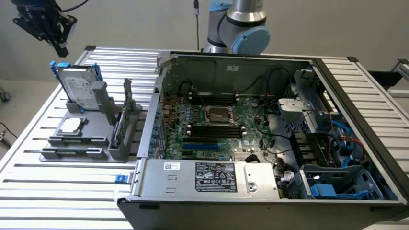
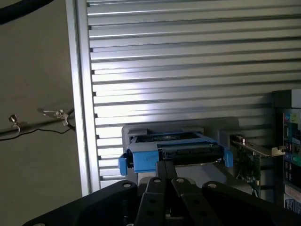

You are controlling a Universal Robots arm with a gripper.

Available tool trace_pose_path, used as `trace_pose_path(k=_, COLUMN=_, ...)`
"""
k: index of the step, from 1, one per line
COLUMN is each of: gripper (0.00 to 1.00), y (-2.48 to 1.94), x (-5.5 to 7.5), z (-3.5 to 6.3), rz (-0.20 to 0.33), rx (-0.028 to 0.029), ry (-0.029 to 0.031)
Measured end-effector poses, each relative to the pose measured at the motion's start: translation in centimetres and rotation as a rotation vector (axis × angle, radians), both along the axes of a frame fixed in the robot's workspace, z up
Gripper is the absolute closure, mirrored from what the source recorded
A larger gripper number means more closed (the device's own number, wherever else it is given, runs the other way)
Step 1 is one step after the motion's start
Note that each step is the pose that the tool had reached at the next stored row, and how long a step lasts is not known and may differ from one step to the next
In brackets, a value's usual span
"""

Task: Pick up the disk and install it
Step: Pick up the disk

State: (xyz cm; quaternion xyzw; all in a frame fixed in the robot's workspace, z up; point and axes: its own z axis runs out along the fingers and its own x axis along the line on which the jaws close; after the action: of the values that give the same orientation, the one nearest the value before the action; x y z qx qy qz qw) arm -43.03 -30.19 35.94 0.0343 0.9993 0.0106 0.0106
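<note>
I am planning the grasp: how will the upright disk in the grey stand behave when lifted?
The disk probably stays stiff: a metal body in a blue frame. It likely feels heavy for its size. Standing on edge in the grey stand, it might tip if pushed sideways.

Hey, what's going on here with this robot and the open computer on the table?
A robot arm's hand hangs shut and empty above the disk. The disk stands upright in a grey holder on the slatted table, at the exterior view's left. Beside the holder sits the open computer case. The disk has not been picked up yet.
</note>
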Motion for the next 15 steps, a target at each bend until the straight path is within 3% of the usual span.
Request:
trace_pose_path(k=12, gripper=0.89, y=0.0, x=-0.01, z=0.0, rz=0.0, rx=0.0009, ry=0.0001)
trace_pose_path(k=15, gripper=0.89, y=0.0, x=-0.01, z=-0.01, rz=0.033, rx=0.0036, ry=0.0001)
